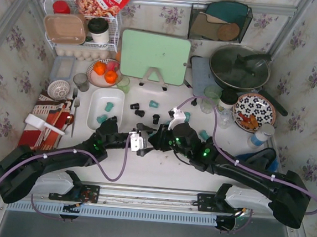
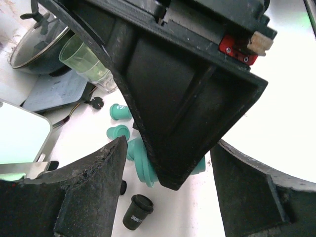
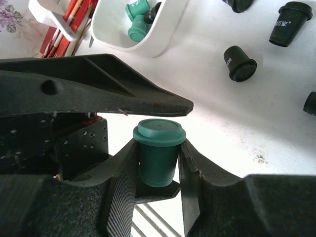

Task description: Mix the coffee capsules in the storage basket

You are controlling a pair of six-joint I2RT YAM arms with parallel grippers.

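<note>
My right gripper [image 3: 158, 163] is shut on a teal capsule [image 3: 158, 148] on its side. My left gripper [image 2: 168, 153] is open, its jaws wide apart around a right finger and that teal capsule [image 2: 140, 165]; I cannot tell if they touch. In the top view both grippers, left [image 1: 139, 138] and right [image 1: 158, 136], meet at the table's middle front. The white storage basket [image 1: 96, 99] lies just behind the left gripper and holds two teal capsules [image 1: 108, 106]. It also shows in the right wrist view [image 3: 153, 44]. Black capsules [image 1: 140, 113] and teal capsules [image 1: 153, 104] lie loose on the table.
A black capsule [image 2: 136, 212] lies under the left jaws. A green cutting board [image 1: 154, 57] stands behind, with a lidded pot [image 1: 239, 67] and a patterned plate [image 1: 253, 111] at the right. A translucent green cup [image 1: 211, 94], a plate of oranges [image 1: 104, 72] and utensils [image 1: 52, 123] stand nearby.
</note>
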